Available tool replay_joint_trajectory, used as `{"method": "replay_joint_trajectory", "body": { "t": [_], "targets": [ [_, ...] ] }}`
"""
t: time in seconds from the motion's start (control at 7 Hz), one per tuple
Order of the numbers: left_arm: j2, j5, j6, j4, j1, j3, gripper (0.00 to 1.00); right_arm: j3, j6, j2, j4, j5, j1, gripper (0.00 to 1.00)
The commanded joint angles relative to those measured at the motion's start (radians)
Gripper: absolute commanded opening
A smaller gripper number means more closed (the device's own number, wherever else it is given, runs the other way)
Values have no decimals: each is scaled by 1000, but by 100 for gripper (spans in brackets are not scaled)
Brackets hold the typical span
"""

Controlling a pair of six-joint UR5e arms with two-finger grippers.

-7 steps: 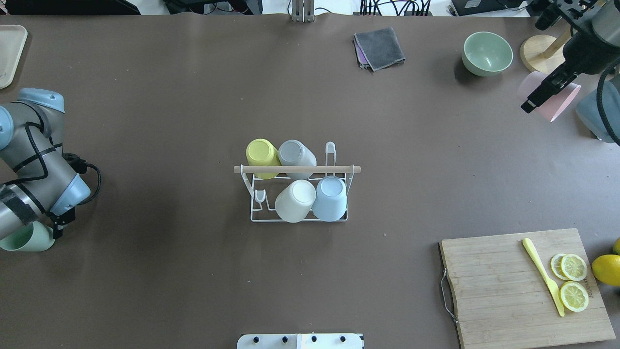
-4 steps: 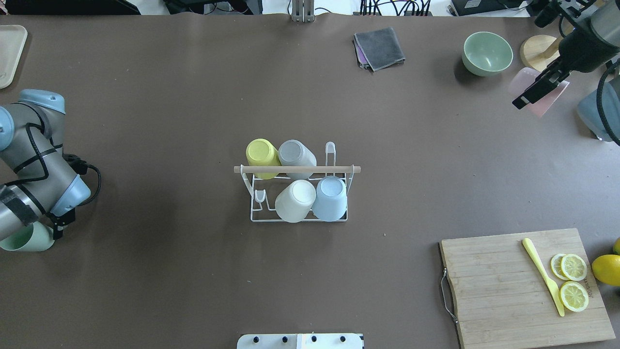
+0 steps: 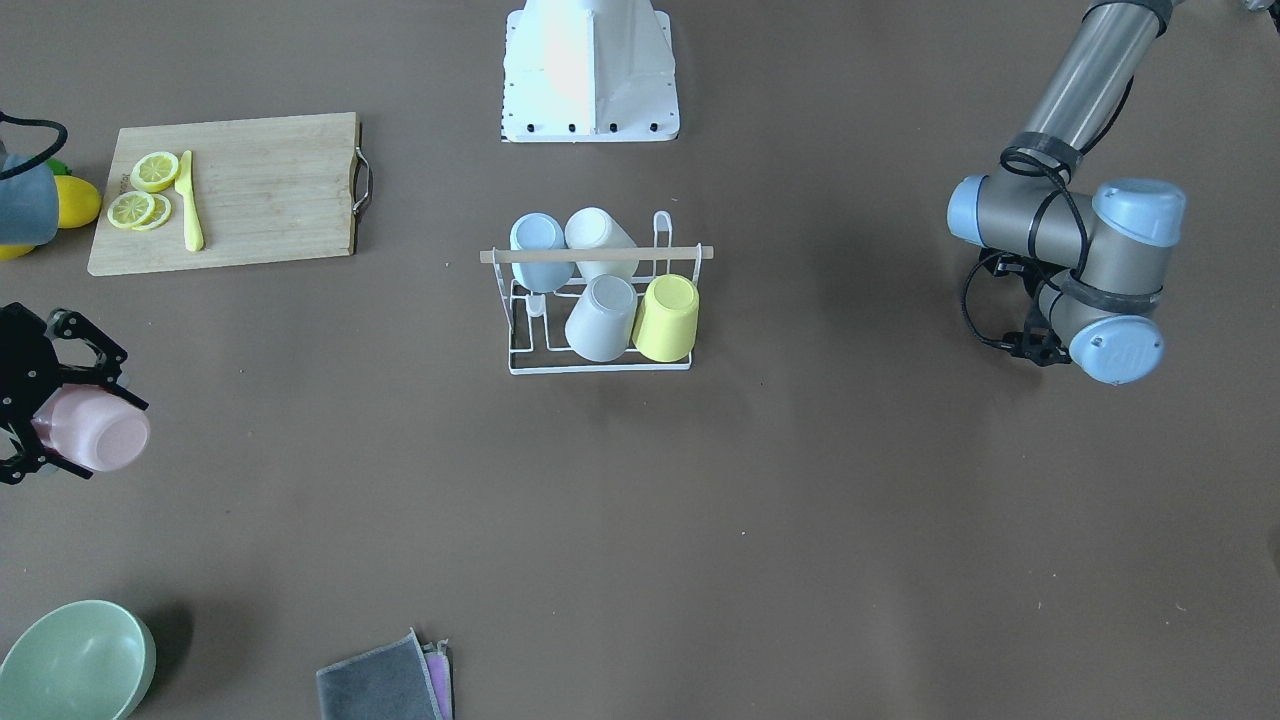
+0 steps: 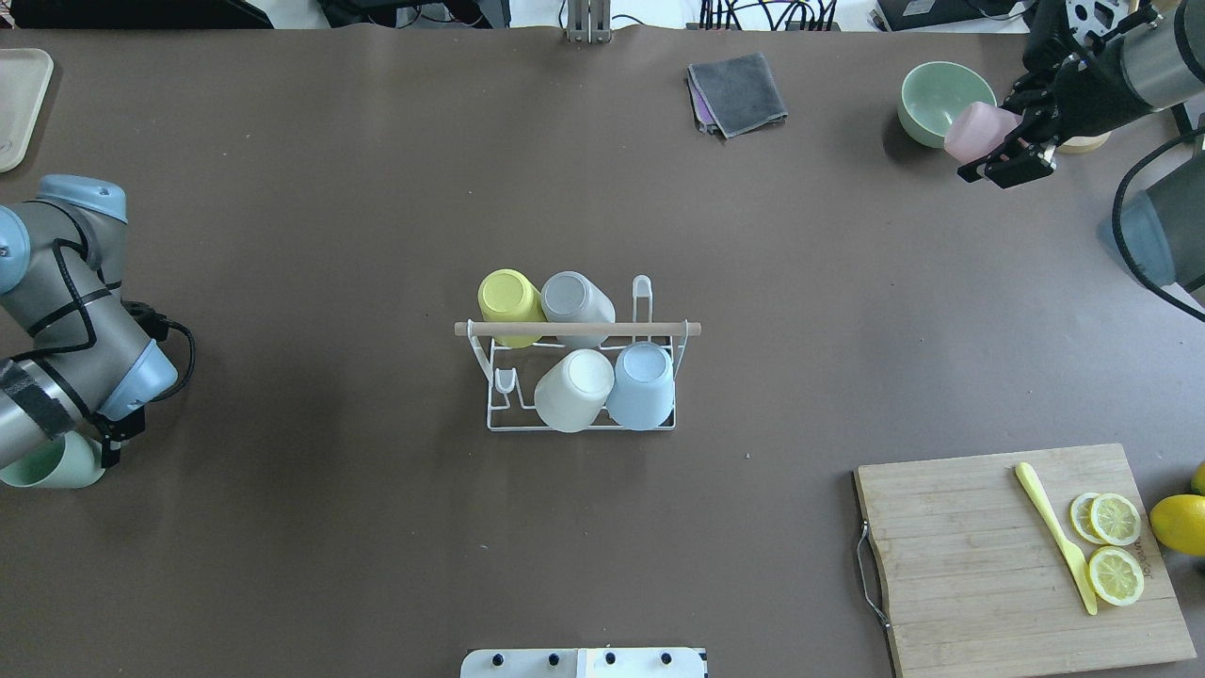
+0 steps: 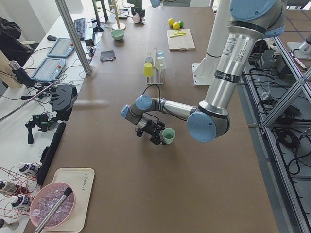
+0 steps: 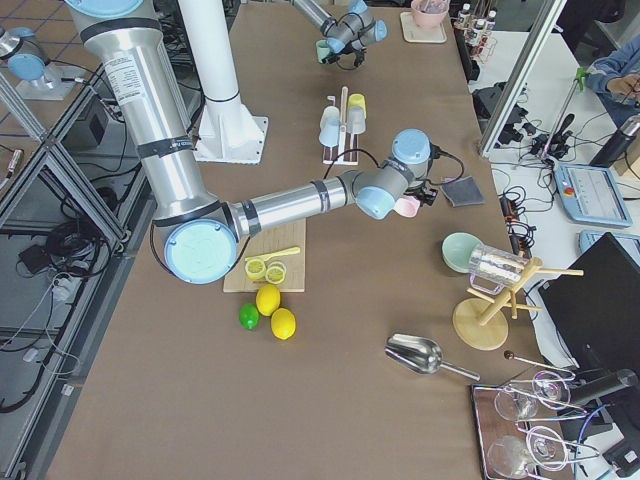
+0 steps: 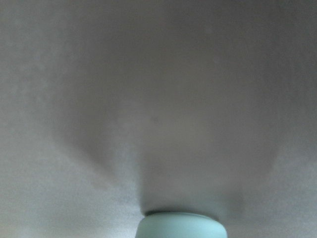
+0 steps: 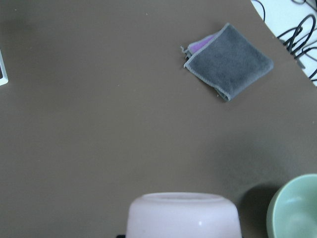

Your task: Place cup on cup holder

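Note:
The cup holder (image 4: 576, 329), a white wire rack with a wooden rod, stands mid-table and also shows in the front view (image 3: 600, 365). A yellow, a grey, a cream and a light blue cup hang upside down on it. Two prongs (image 4: 641, 287) are bare. My right gripper (image 4: 998, 153) is shut on a pink cup (image 4: 974, 127) and holds it on its side above the table at the far right, next to the bowl; the cup also shows in the right wrist view (image 8: 183, 215). My left gripper (image 5: 156, 132) is open at a mint cup (image 4: 47, 463) at the left edge.
A green bowl (image 4: 946, 102) and a wooden stand base (image 4: 1040, 94) are at the far right. A folded grey cloth (image 4: 737, 92) lies at the far edge. A cutting board (image 4: 979, 565) with lemon slices and a yellow knife is at the near right. A tray (image 4: 19, 104) is far left.
My right gripper has carried the pink cup left and farther from me, up beside the green bowl, and turned it. The left arm has barely moved.

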Motion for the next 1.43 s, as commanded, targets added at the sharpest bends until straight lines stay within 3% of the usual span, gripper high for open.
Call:
{"method": "replay_joint_trajectory", "body": {
  "t": [0.0, 0.29, 0.43, 0.71, 1.29],
  "targets": [
    [1, 0, 11, 4, 4, 0, 74, -49, 37, 31, 219, -28, -8, 0],
    [1, 0, 17, 24, 4, -3, 14, -41, 236, 55, 442, -54, -22, 0],
    [0, 0, 17, 50, 4, -6, 0, -23, 367, 80, 510, -118, -57, 0],
    [3, 2, 96, 181, 2, -84, 0, 15, 537, 114, 607, -291, -161, 0],
    [-5, 44, 106, 201, -80, -196, 0, 71, 691, 165, 756, -598, -382, 0]
  ]
}}
